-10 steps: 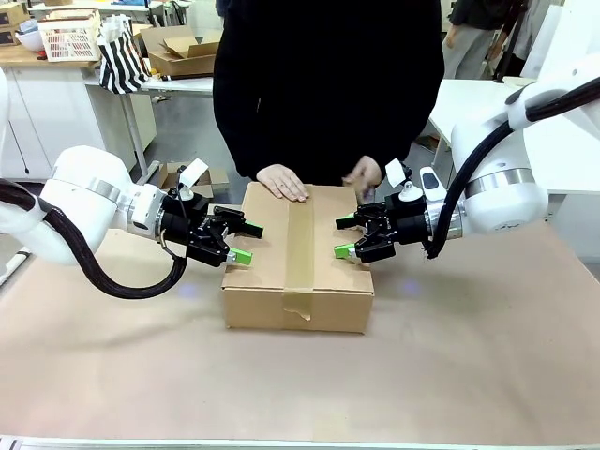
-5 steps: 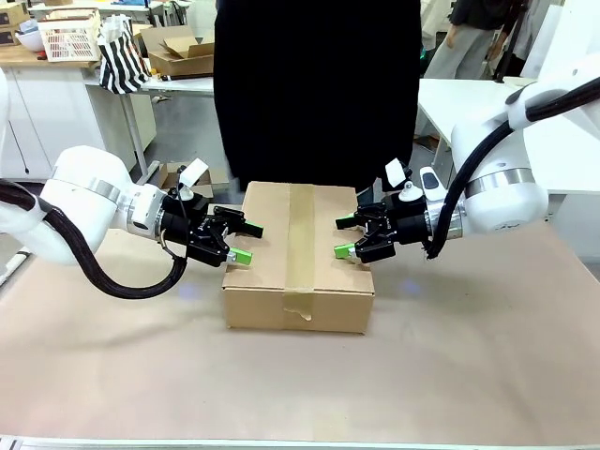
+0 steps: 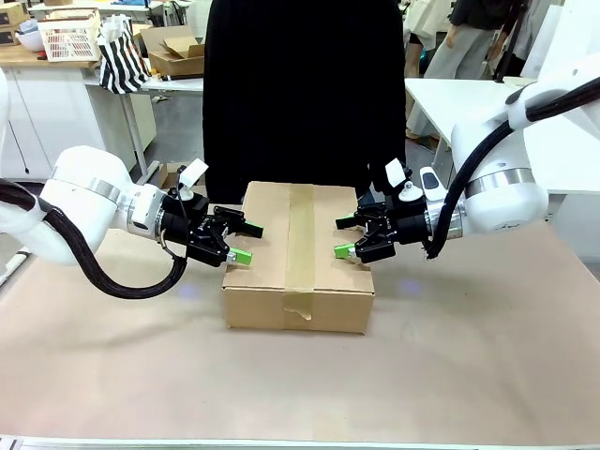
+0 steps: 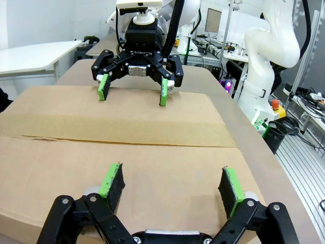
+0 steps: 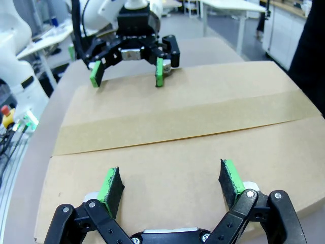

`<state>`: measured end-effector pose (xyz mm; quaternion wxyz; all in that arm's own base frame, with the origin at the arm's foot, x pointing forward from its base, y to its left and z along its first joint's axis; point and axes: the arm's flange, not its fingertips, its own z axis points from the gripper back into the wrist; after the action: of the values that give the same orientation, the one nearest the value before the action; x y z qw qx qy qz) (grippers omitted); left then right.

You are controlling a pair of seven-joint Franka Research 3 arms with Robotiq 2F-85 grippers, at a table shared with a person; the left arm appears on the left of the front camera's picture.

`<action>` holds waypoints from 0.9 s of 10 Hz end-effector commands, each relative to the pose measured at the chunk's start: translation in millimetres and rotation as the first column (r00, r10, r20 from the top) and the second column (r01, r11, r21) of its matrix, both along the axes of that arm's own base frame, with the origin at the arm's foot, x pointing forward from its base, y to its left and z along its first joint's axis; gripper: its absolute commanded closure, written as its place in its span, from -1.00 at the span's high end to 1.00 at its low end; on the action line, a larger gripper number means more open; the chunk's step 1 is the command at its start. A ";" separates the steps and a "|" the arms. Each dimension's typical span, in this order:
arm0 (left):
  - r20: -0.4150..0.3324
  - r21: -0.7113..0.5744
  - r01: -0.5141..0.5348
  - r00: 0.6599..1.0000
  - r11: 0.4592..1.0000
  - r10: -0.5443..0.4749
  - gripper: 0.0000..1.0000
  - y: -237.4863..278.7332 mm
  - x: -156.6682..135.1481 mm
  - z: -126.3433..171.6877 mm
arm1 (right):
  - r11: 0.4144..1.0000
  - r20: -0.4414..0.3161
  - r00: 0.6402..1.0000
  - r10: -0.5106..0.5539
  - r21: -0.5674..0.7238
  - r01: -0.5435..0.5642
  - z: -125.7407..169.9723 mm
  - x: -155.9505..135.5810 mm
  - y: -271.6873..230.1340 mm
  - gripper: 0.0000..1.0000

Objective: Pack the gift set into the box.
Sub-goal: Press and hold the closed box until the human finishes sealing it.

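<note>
One box [image 3: 298, 258] stands at the middle of the surface [image 3: 300, 375], which is covered in brown paper. It is plain corrugated cardboard, shallow and rectangular. Its top flaps are folded shut, and one strip of brown tape [image 3: 300, 244] runs along the centre seam and over the near wall, where the end of the strip is creased. The contents of the box cannot be seen, so the position of the gift set cannot be confirmed.

Two arms are present, one gripper each. The left gripper [image 3: 246, 243] reaches in from the left side and sits over the left end of the box top, level, pointing toward the middle. Its two green-padded fingers are spread apart and hold nothing. The left wrist view shows both pads [image 4: 112, 179] above bare cardboard on the near side of the tape; whether they touch the lid cannot be told.

The right gripper [image 3: 343, 237] reaches in from the right side and sits over the right end of the box top, facing the left one across the tape. Its two fingers are likewise spread wide, with nothing between them. The right wrist view shows its pads [image 5: 230, 178] over plain cardboard, with the other gripper beyond the tape strip.

One person [image 3: 300, 94] in dark clothing stands at the far side, directly behind the box. No hand rests on the box.

On a table in the background: one white basket [image 3: 67, 39], one striped bag [image 3: 122, 58], one smaller open cardboard box [image 3: 180, 49].
</note>
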<state>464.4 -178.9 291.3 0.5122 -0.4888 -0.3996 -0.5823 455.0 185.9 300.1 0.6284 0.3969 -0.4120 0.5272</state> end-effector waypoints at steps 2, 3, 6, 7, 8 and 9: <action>0.010 -0.008 0.007 1.000 1.000 -0.007 1.00 0.4 -0.5 0.6 | 1.000 -0.002 1.000 -0.004 -0.007 0.004 -1.7 -0.9 0.0 1.00; 0.010 -0.008 0.007 1.000 1.000 -0.007 1.00 0.4 -0.5 0.6 | 1.000 -0.002 1.000 -0.004 -0.007 0.004 -1.7 -0.9 0.0 1.00; -0.132 -0.022 -0.003 0.991 1.000 0.000 1.00 1.8 -6.1 17.3 | 0.999 -0.025 0.999 0.027 -0.016 -0.028 20.2 -7.0 2.3 1.00; -0.254 -0.021 -0.036 0.967 0.999 0.030 1.00 5.8 -14.6 33.2 | 1.000 -0.108 0.994 -0.027 -0.006 0.026 47.1 -14.3 -8.6 1.00; -0.347 0.002 -0.053 0.936 0.999 0.051 1.00 12.2 -26.2 50.6 | 0.996 -0.182 0.980 -0.083 0.030 0.089 74.7 -26.0 -26.8 1.00; -0.403 0.039 -0.073 0.911 0.997 0.082 1.00 20.0 -39.0 66.5 | 0.987 -0.254 0.959 -0.123 0.065 0.144 97.8 -40.0 -49.0 1.00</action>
<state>443.6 -170.4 332.1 0.5863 -0.5650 -0.3193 -0.4850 435.7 163.8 365.3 0.6733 0.4317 -0.3867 0.4591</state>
